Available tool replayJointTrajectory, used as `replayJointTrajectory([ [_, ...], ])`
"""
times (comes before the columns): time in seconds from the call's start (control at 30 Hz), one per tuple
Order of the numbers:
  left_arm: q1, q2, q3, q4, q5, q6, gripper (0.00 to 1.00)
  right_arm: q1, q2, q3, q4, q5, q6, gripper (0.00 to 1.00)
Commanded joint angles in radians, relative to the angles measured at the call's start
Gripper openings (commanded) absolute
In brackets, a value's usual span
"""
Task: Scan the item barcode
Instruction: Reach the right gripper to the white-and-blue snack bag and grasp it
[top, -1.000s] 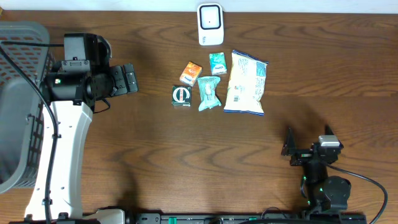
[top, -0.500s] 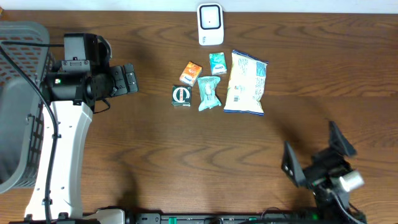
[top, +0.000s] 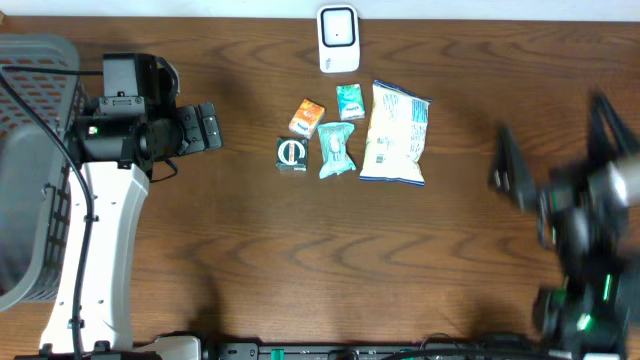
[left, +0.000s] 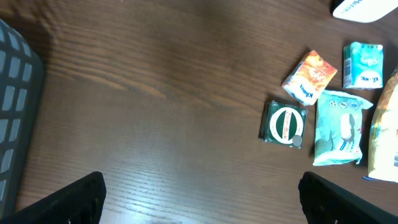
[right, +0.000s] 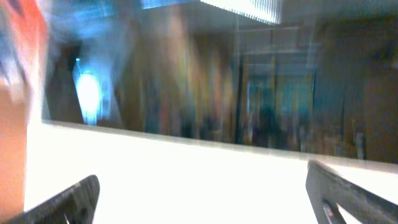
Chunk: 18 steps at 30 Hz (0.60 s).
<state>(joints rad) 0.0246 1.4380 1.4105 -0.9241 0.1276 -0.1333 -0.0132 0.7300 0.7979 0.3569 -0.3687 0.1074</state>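
Several small items lie in a cluster behind the table's middle: an orange packet (top: 307, 117), a small teal packet (top: 349, 101), a teal pack (top: 336, 150), a dark green box with a white ring (top: 292, 154) and a white chip bag (top: 395, 133). A white scanner (top: 338, 39) stands behind them. My left gripper (top: 205, 128) hovers open to their left, holding nothing. Its wrist view shows the green box (left: 285, 122), orange packet (left: 310, 76) and teal pack (left: 339, 127) ahead to the right. My right gripper (top: 555, 150) is a blur at the right, raised and open; its wrist view (right: 205, 199) faces the room.
A grey basket (top: 30, 170) stands at the table's left end, its wall also showing in the left wrist view (left: 12, 93). The left arm's white body stretches along the left front of the table.
The right arm has swung up from the table's front edge and moved back along the right side, its jaws still wide. The left arm and the items have not moved.
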Motion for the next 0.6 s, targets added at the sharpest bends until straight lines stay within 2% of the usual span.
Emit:
replayJointTrajectory([
  [0.0, 0.003, -0.001, 0.002, -0.003, -0.009, 0.002, 0.98, 0.001, 0.256, 0.257, -0.309, -0.108, -0.136, 0.99],
  [0.07, 0.003, -0.001, 0.002, -0.003, -0.009, 0.002, 0.98, 0.001, 0.397, 0.412, -0.535, -0.136, -0.143, 0.99],
  [0.13, 0.003, -0.001, 0.002, -0.003, -0.009, 0.002, 0.98, 0.001, 0.555, 0.560, -0.750, -0.251, -0.135, 0.99],
  [0.2, 0.003, 0.000, 0.002, -0.003, -0.009, 0.002, 0.97, 0.001, 0.639, 0.612, -0.865, -0.357, -0.130, 0.99],
  [0.3, 0.003, -0.001, 0.002, -0.003, -0.009, 0.002, 0.98, 0.001, 0.726, 0.613, -0.941, -0.431, -0.130, 0.99],
  [0.43, 0.003, 0.000, 0.002, -0.003, -0.009, 0.002, 0.98, 0.002, 0.833, 0.613, -0.973, -0.370, -0.129, 0.99],
  [0.57, 0.003, -0.001, 0.002, -0.003, -0.009, 0.002, 0.98, 0.000, 0.931, 0.613, -0.977, -0.209, 0.028, 0.99],
])
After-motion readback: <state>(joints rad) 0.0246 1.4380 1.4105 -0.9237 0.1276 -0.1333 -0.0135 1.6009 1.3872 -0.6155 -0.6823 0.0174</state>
